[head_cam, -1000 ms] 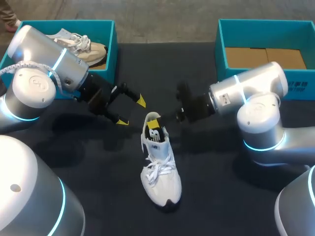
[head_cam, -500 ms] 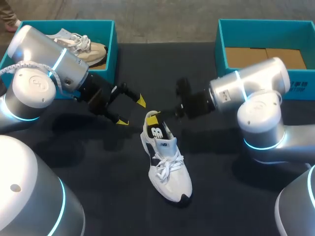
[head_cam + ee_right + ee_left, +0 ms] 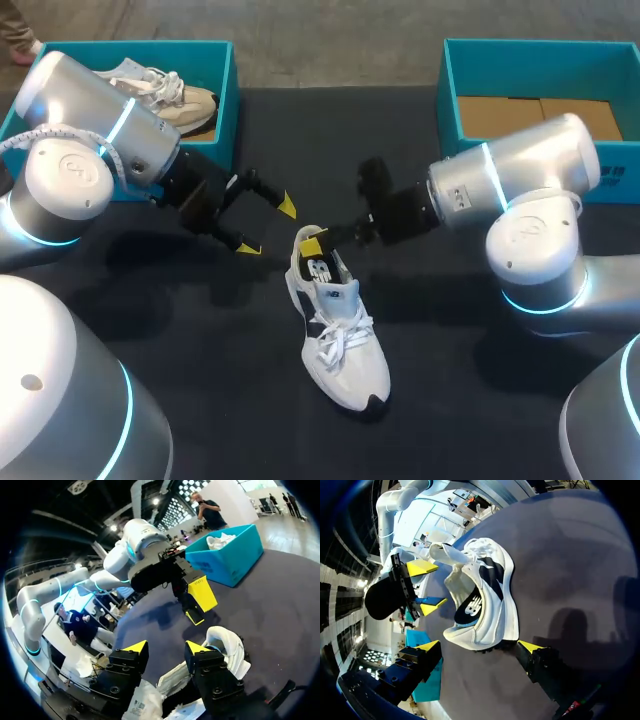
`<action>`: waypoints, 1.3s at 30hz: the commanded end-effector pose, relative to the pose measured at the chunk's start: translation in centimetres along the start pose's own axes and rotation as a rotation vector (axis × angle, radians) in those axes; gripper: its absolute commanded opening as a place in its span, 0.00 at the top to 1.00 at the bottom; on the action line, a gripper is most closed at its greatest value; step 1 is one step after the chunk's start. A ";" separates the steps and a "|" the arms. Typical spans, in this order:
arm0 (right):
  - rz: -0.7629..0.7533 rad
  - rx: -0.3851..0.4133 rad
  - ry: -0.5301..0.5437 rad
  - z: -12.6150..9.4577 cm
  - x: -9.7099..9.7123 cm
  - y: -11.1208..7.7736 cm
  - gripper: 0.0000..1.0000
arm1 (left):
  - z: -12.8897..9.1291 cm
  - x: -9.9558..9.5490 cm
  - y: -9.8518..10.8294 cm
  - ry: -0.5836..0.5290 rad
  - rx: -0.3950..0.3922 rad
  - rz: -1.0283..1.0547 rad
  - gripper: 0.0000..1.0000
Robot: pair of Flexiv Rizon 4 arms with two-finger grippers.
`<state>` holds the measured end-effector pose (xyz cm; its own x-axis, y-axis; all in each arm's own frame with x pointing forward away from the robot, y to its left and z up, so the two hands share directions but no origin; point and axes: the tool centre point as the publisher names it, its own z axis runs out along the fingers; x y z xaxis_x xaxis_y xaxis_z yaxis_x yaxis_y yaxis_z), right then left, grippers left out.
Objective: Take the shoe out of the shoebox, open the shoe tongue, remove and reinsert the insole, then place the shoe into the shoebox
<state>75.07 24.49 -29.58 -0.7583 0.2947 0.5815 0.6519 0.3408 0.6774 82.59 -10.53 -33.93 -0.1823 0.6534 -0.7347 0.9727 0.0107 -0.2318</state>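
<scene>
A white shoe (image 3: 340, 340) with dark side marks lies on the black table, toe toward me and to the right; its dark insole (image 3: 467, 612) shows through the opening. My right gripper (image 3: 315, 240) comes in from the right and is shut on the heel end of the shoe (image 3: 227, 645), with white fabric between its yellow tips (image 3: 166, 649). My left gripper (image 3: 267, 228) hangs open just left of the heel, touching nothing. In the left wrist view the shoe (image 3: 490, 590) lies ahead of the open left gripper (image 3: 479, 646), and the right gripper (image 3: 427, 587) sits at the shoe's collar.
A teal shoebox (image 3: 225, 100) at the back left holds a beige shoe (image 3: 170, 95). A second teal box (image 3: 445, 90) at the back right has brown cardboard (image 3: 540, 115) inside. The left gripper (image 3: 197, 605) shows ahead in the right wrist view.
The shoe's toe has swung to the right. The right gripper's fingers have drawn closer together at the heel. The left arm has not moved.
</scene>
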 end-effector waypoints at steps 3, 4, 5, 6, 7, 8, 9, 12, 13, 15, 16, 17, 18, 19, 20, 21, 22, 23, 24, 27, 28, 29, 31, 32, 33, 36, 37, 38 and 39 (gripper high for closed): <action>0.008 0.053 -0.111 -1.0 1.2 0.9 0.89 | 0.1 0.0 0.0 0.003 -0.002 0.000 0.00; 0.008 0.053 -0.111 -1.0 1.2 0.9 0.89 | 0.1 0.0 0.0 0.003 -0.002 0.000 0.00; 0.005 0.056 -0.126 -1.4 1.6 1.2 1.00 | 0.1 0.0 0.0 0.003 -0.002 0.000 0.00; 0.004 0.060 -0.142 -1.6 1.8 1.4 1.00 | 0.1 0.0 0.0 0.003 -0.002 0.000 0.00; 0.013 0.074 -0.171 -1.7 1.9 1.4 1.00 | 0.1 0.0 0.0 0.003 -0.002 0.000 0.00; 0.020 0.087 -0.191 -1.8 1.9 1.5 1.00 | 0.1 0.0 0.0 0.003 -0.002 0.000 0.00; 0.018 0.093 -0.208 -2.0 2.2 1.7 1.00 | 0.1 0.0 0.0 0.003 -0.002 0.000 0.00; 0.031 0.116 -0.294 -2.4 2.7 1.8 1.00 | 0.1 0.0 0.0 0.003 -0.002 0.000 0.00; 0.037 0.121 -0.314 -2.5 2.7 1.8 1.00 | 0.1 0.0 0.0 0.003 -0.002 0.000 0.00; 0.053 0.123 -0.366 -2.9 2.9 1.9 1.00 | 0.1 0.0 0.0 0.003 -0.002 0.000 0.00; 0.053 0.123 -0.366 -2.9 2.9 1.9 1.00 | 0.1 0.0 0.0 0.003 -0.002 0.000 0.00; 0.053 0.123 -0.366 -2.9 2.9 1.9 1.00 | 0.1 0.0 0.0 0.003 -0.002 0.000 0.00; 0.053 0.123 -0.366 -2.9 2.9 1.9 1.00 | 0.1 0.0 0.0 0.003 -0.002 0.000 0.00; 0.053 0.123 -0.366 -2.9 2.9 1.9 1.00 | 0.1 0.0 0.0 0.003 -0.002 0.000 0.00; 0.053 0.123 -0.366 -2.9 2.9 1.9 1.00 | 0.1 0.0 0.0 0.003 -0.002 0.000 0.00; 0.053 0.123 -0.366 -2.9 2.9 1.9 1.00 | 0.1 0.0 0.0 0.003 -0.002 0.000 0.00; 0.053 0.123 -0.366 -2.9 2.9 1.9 1.00 | 0.1 0.0 0.0 0.003 -0.002 0.000 0.00; 0.053 0.123 -0.366 -2.9 2.9 1.9 1.00 | 0.1 0.0 0.0 0.003 -0.002 0.000 0.00; 0.053 0.123 -0.366 -2.9 2.9 1.9 1.00 | 0.1 0.0 0.0 0.003 -0.002 0.000 0.00; 0.053 0.123 -0.366 -2.9 2.9 1.9 1.00 | 0.1 0.0 0.0 0.003 -0.002 0.000 0.00; 0.053 0.123 -0.366 -2.9 2.9 1.9 1.00 | 0.1 0.0 0.0 0.003 -0.002 0.000 0.00; 0.053 0.123 -0.366 -2.9 2.9 1.9 1.00 | 0.1 0.0 0.0 0.003 -0.002 0.000 0.00; 0.053 0.123 -0.366 -2.9 2.9 1.9 1.00 | 0.1 0.0 0.0 0.003 -0.002 0.000 0.00; 0.053 0.123 -0.366 -2.9 2.9 1.9 1.00 | 0.1 0.0 0.0 0.003 -0.002 0.000 0.00; 0.053 0.123 -0.366 -2.9 2.9 1.9 1.00 | 0.1 0.0 0.0 0.003 -0.002 0.000 0.00; 0.053 0.123 -0.366 -2.9 2.9 1.9 1.00 | 0.1 0.0 0.0 0.003 -0.002 0.000 0.00; 0.053 0.123 -0.366 -2.9 2.9 1.9 1.00 | 0.1 0.0 0.0 0.003 -0.002 0.000 0.00; 0.053 0.123 -0.366 -2.9 2.9 1.9 1.00 | 0.1 0.0 0.0 0.003 -0.002 0.000 0.00; 0.053 0.123 -0.366 -2.9 2.9 1.9 1.00 | 0.1 0.0 0.0 0.003 -0.002 0.000 0.00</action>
<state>74.18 23.12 -25.33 -0.6932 0.5886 0.4161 0.7007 0.4151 0.5802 82.59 -10.53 -33.93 -0.1823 0.6534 -0.7347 0.9727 0.0107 -0.2318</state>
